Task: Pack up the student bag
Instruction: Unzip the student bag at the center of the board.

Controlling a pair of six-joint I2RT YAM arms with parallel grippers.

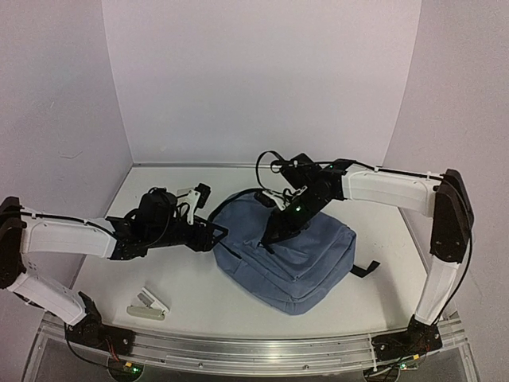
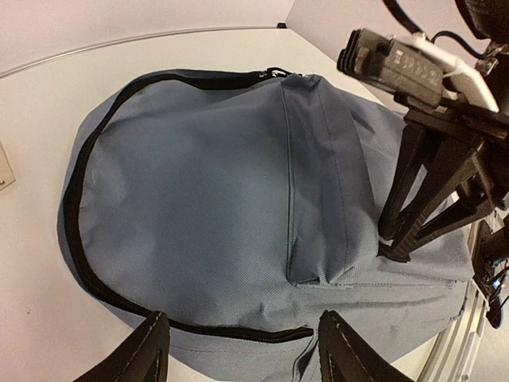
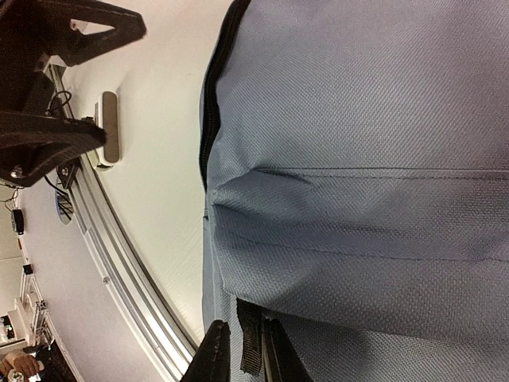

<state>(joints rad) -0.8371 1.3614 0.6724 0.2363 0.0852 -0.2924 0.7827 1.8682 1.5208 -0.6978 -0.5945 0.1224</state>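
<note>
Lying flat on the white table (image 1: pixel 191 278), the student bag (image 1: pixel 298 263) occupies the centre-right of the work surface, with its blue-grey fabric uppermost and a black zipper line (image 2: pixel 71 215) running round its edge. Left gripper (image 2: pixel 242 322): fingers spread wide, positioned at the bag's left edge, straddling the zipper line. Right gripper (image 3: pixel 242 334): lowered onto the upper face of the bag, fingers slightly open around a black tab (image 3: pixel 251 350) (whether this tab belongs to a zipper cannot be determined). A small white device (image 1: pixel 149 305) lies on the table near the left arm's base, well apart from the bag.
</note>
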